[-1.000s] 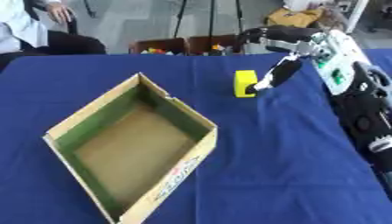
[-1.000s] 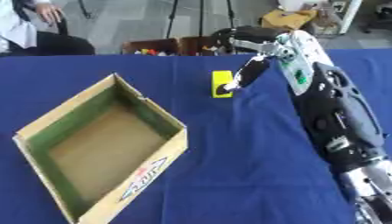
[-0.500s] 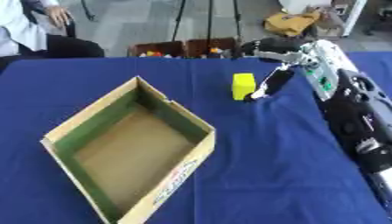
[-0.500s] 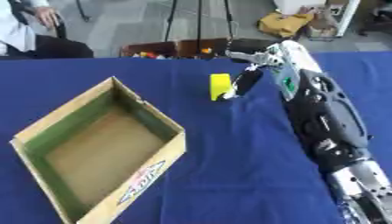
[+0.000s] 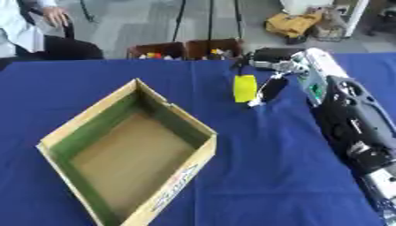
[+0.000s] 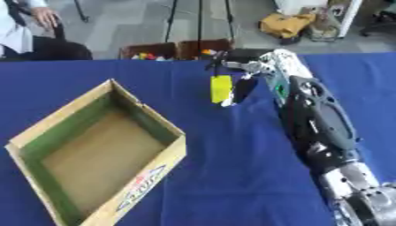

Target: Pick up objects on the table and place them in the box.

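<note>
One yellow block between open fingers of right hand, far side of table

One yellow block [image 5: 245, 88], upright, resting on the blue table [image 5: 263, 167] surface. Between open thumb and fingers [image 5: 271, 90] of right hand [image 5: 267, 70], not clamped: dark fingers reach over block's top at the far side, thumb at its lower right side. Right arm [image 6: 313, 114] in from the right edge, black shell with silver joints, running along the table's right part toward the far side.

One open cardboard box [image 5: 203, 132] on the left half of the table, turned like a diamond, green inner walls, brown floor, nothing visible inside. Printed label on near right outer wall, unreadable. Block well apart from box, beyond its far right corner, nearer the table's far edge.

Two brown bins [image 5: 185, 48] on the floor past the far edge, small coloured bits inside, too small to tell. Yellow bag-like thing [image 5: 292, 24] further back on the floor.

Left hand in neither view.
</note>
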Controlling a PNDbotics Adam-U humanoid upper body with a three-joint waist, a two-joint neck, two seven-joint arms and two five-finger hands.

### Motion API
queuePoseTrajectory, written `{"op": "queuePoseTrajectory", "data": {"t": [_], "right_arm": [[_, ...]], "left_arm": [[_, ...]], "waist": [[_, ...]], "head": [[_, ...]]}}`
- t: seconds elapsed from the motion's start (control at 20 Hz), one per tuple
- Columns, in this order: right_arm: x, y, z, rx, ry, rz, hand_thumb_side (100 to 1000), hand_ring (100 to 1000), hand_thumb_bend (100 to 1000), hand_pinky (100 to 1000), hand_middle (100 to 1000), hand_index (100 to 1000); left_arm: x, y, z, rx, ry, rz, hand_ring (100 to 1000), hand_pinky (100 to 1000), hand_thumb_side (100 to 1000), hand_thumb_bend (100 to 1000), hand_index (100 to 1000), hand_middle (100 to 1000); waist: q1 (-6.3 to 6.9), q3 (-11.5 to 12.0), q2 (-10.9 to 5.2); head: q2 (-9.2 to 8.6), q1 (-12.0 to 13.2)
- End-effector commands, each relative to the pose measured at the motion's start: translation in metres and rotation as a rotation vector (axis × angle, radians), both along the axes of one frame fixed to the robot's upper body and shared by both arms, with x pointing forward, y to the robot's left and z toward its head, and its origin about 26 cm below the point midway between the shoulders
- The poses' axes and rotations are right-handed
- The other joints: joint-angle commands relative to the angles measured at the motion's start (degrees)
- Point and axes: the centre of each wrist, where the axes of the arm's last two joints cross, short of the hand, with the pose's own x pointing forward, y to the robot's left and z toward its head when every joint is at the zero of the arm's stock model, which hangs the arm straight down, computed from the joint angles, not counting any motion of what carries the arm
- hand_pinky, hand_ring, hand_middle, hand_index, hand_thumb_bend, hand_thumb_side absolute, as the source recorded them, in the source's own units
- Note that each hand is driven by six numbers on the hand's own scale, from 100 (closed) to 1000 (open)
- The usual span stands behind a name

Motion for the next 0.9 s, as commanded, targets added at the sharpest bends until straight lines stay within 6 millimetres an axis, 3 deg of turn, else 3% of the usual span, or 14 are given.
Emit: {"op": "queuePoseTrajectory", "data": {"t": [0.05,0.25,0.6,0.7,0.75,0.85,0.9], "right_arm": [[-0.003,-0.015,0.017,-0.006,-0.044,-0.041,381,937,568,878,688,933],[-0.005,-0.025,0.022,0.025,-0.075,-0.047,393,937,560,882,592,928],[-0.008,-0.027,0.032,0.066,-0.104,-0.027,409,936,557,880,540,925],[-0.009,-0.029,0.033,0.059,-0.104,-0.036,383,933,565,874,608,924],[-0.009,-0.029,0.032,0.050,-0.100,-0.042,399,936,560,874,715,927],[-0.008,-0.031,0.030,0.027,-0.092,-0.057,406,939,568,871,811,930],[-0.008,-0.030,0.030,0.017,-0.091,-0.063,404,938,569,870,810,931]], "left_arm": [[-0.002,-0.001,0.006,0.025,-0.026,-0.002,665,751,1000,100,955,844],[-0.001,-0.001,0.006,0.027,-0.026,-0.001,665,751,1000,100,955,845],[-0.001,-0.002,0.007,0.033,-0.023,-0.002,665,751,1000,100,955,845],[-0.001,-0.002,0.007,0.034,-0.022,-0.003,665,751,1000,100,955,845],[-0.001,-0.002,0.007,0.035,-0.021,-0.004,665,751,1000,100,955,845],[-0.001,-0.002,0.007,0.034,-0.022,-0.004,664,750,1000,100,955,846],[-0.001,-0.002,0.007,0.034,-0.022,-0.004,664,750,1000,100,955,846]], "waist": [[-0.59,0.1,0.07],[-0.67,0.0,0.30],[-0.69,-0.3,0.21],[-0.72,-0.3,0.21],[-0.73,-0.2,0.22],[-0.71,-0.1,0.26],[-0.69,0.0,0.31]], "head": [[-0.75,-0.3],[-0.69,-0.4],[-0.72,-0.4],[-0.88,-0.5],[-0.97,-0.6],[-1.08,-0.8],[-1.15,-0.8]]}}
